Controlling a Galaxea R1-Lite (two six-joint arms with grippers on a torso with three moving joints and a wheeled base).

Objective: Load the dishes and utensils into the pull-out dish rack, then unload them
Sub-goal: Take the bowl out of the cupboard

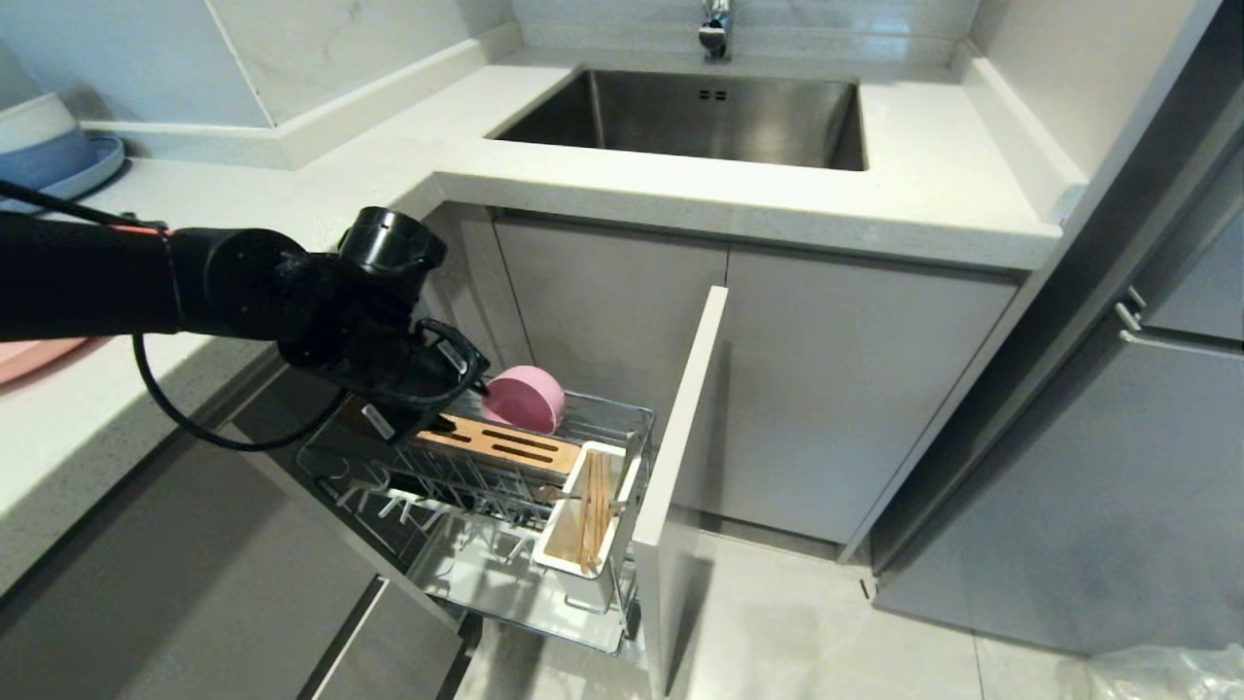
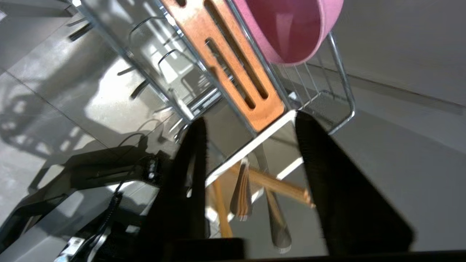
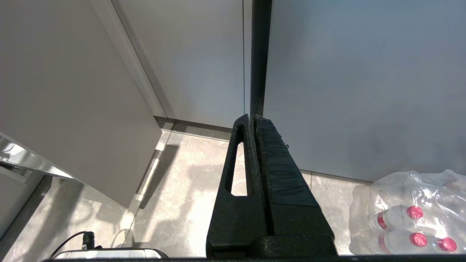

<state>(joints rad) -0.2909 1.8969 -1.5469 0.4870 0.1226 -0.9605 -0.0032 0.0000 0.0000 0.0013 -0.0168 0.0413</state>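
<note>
The pull-out dish rack (image 1: 637,420) stands drawn out below the counter, its grey door front (image 1: 680,457) at the right end. A pink bowl (image 1: 526,399) rests on its side at the rack's back, beside the slotted wooden bar (image 1: 505,445). Chopsticks (image 1: 593,506) stand in the white utensil holder (image 1: 569,549), with two silver handles (image 2: 242,193) among them; which is the fork I cannot tell. My left gripper (image 2: 250,120) hangs open over the rack (image 1: 389,423), nothing between its fingers. A pink plate's rim (image 1: 29,358) shows on the left counter. My right gripper (image 3: 253,117) is shut, parked low.
A steel sink (image 1: 700,117) is set in the white counter (image 1: 923,194). Blue and white dishes (image 1: 49,146) stack at the far left corner. A pack of bottles (image 3: 411,214) lies on the tiled floor by a grey appliance (image 1: 1118,467).
</note>
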